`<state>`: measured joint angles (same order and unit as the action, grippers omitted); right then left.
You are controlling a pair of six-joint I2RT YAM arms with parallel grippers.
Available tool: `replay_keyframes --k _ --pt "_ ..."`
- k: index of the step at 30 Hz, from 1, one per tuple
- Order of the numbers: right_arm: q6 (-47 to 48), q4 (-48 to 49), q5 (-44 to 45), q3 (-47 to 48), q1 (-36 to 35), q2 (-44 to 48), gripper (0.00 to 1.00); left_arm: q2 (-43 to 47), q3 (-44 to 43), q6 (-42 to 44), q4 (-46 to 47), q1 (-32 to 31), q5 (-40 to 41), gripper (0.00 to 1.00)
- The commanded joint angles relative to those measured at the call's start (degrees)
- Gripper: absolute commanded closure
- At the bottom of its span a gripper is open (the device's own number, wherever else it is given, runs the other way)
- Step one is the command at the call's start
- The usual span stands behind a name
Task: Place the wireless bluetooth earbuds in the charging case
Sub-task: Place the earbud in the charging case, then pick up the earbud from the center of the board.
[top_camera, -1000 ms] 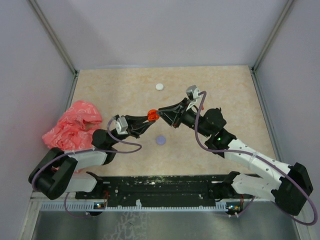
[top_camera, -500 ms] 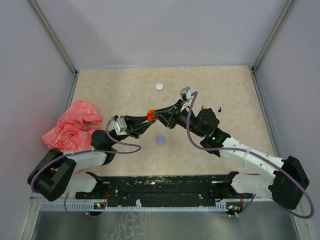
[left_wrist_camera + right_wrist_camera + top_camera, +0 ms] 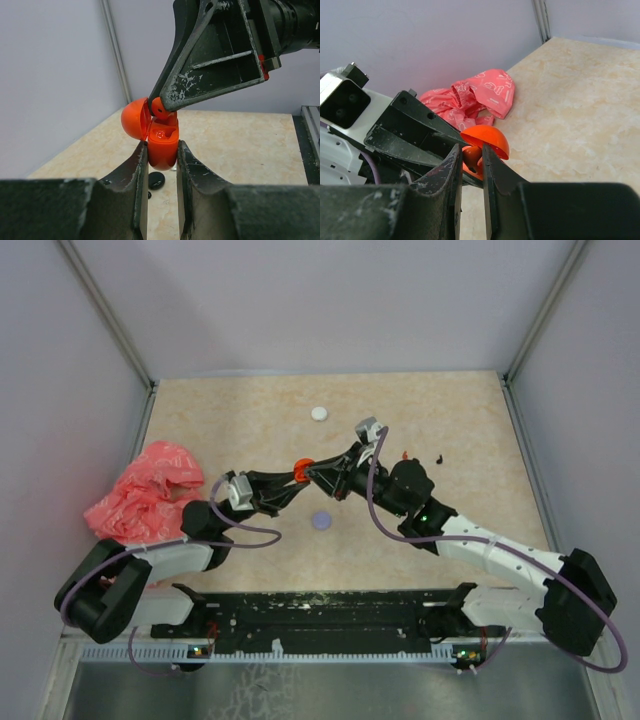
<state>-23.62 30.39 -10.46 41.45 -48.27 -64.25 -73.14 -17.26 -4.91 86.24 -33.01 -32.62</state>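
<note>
The desk (image 3: 470, 430) is a beige, marbled slab. Plain pale grey-lilac walls (image 3: 330, 300) close it in on three sides, with metal posts (image 3: 108, 315) rising at the far corners. A black rail (image 3: 330, 612) runs along its near edge.

A crumpled pink plastic bag (image 3: 140, 495) lies at the left edge. A small white round disc (image 3: 319, 413) sits near the far edge, and a lilac round disc (image 3: 321, 521) lies near the middle. Toward the right side are a tiny red bit (image 3: 404, 454) and a tiny black bit (image 3: 438, 458), too small to make out.

Above the middle of the desk the two arms meet. The left gripper (image 3: 161, 147) has its jaws clamped on the body of a glossy orange-red plastic charging case (image 3: 162, 142), held upright with its domed lid (image 3: 134, 118) swung open toward the far side. The right gripper (image 3: 470, 150) has its jaws drawn narrow on a small round red plastic earbud (image 3: 159, 107). The earbud sits at the open mouth of the case, touching its rim.
</note>
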Motion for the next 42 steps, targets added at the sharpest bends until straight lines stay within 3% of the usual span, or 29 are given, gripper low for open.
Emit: replay_keyframes --k 1,12,19,23,27,36,42 --pt "1.05 1.42 1.28 -0.32 -0.57 -0.37 0.85 1.02 -0.07 -1.08 5.5 -0.21 0.87 1.0" --pt "2.36 -0.87 4.17 -0.09 -1.48 0.63 0.64 0.82 0.59 0.71 3.65 -0.27 3.08 1.0" --pt "4.62 -4.85 6.87 1.0 -1.5 2.26 0.59 0.66 1.0 1.86 2.0 -0.32 4.11 1.0" --pt "6.59 -9.34 9.4 2.89 -1.5 3.17 0.55 0.2 1.61 2.19 1.71 -0.3 5.46 1.0" --pt "11.59 -20.06 14.19 8.28 -0.83 2.75 0.49 -0.55 3.18 2.94 0.52 -0.3 8.51 1.0" --pt "11.99 -32.95 13.25 12.2 14.72 -0.64 0.47 -2.04 4.53 2.99 -3.83 -0.3 15.05 1.0" --pt "12.19 -34.12 12.87 12.37 25.51 -7.53 0.47 -1.79 4.63 3.26 -6.38 -0.3 15.98 1.0"
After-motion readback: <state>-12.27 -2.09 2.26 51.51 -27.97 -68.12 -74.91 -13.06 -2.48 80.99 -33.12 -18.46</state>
